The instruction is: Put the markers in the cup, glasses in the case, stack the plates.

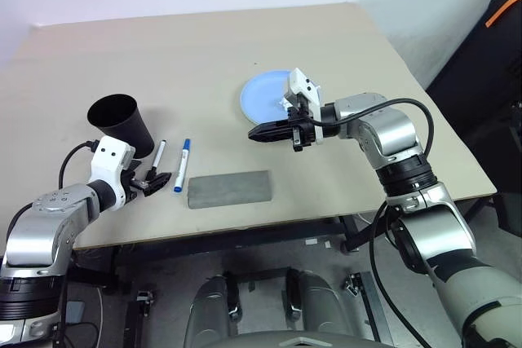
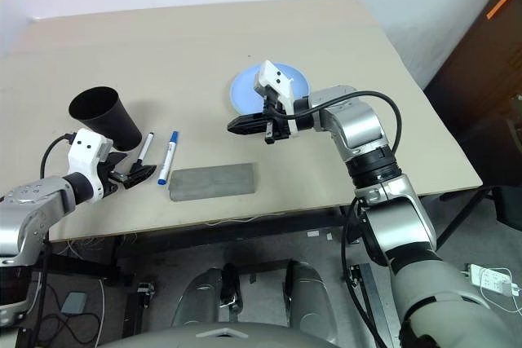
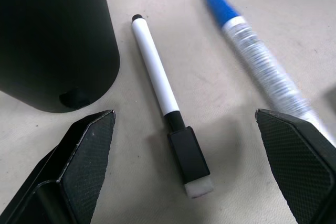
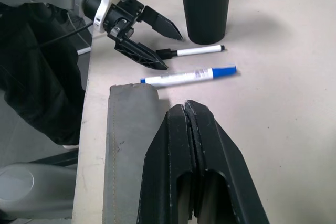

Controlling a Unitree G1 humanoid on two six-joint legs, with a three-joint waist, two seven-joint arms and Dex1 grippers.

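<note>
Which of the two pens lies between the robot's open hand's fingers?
The slim white pen with the black cap: it lies between the open left hand's fingers, beside the tall black plastic cup. The blue-capped pen lies farther from the cup.

Two markers (image 1: 158,158) (image 1: 183,165), one cup (image 1: 122,124), one case (image 1: 229,189), one plate (image 1: 263,95)

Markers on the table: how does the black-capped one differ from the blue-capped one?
The black-capped marker has a plain white barrel and is slimmer; the blue-capped marker is thicker with print on its barrel. The black-capped one lies next to the cup, between the fingers of the open left pincer; the blue-capped one lies nearer the grey case. Both lie flat on the table, roughly parallel, outside the cup.
</note>
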